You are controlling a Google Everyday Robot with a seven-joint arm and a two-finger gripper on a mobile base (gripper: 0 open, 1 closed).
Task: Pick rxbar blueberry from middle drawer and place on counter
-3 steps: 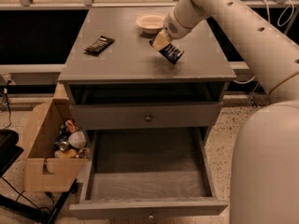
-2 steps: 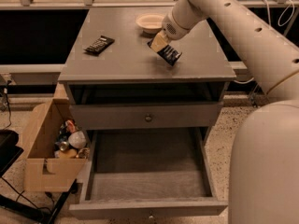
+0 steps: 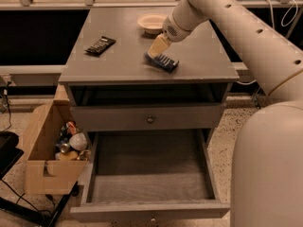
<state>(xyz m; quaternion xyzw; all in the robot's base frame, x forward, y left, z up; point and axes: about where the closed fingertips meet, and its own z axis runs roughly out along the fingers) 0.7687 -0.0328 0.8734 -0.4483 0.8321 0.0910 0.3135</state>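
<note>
Camera view: gripper [image 3: 155,51] low over counter [image 3: 118,65], tip down. Bar [image 3: 163,62] lies flat on counter just under gripper, one end at tip. Long axis runs from tip to view right, slightly toward front edge. Grip state: cannot tell. Drawer [image 3: 151,174] open, well below gripper. Judgement: release, then straight lift.

A cream-white tubular arm [image 3: 246,37] dotted with small dark holes, a rounded cream body shell [image 3: 270,169], and a tan wedge-shaped gripper [image 3: 158,48] at the arm's tip, over the grey desk [image 3: 118,65].
</note>
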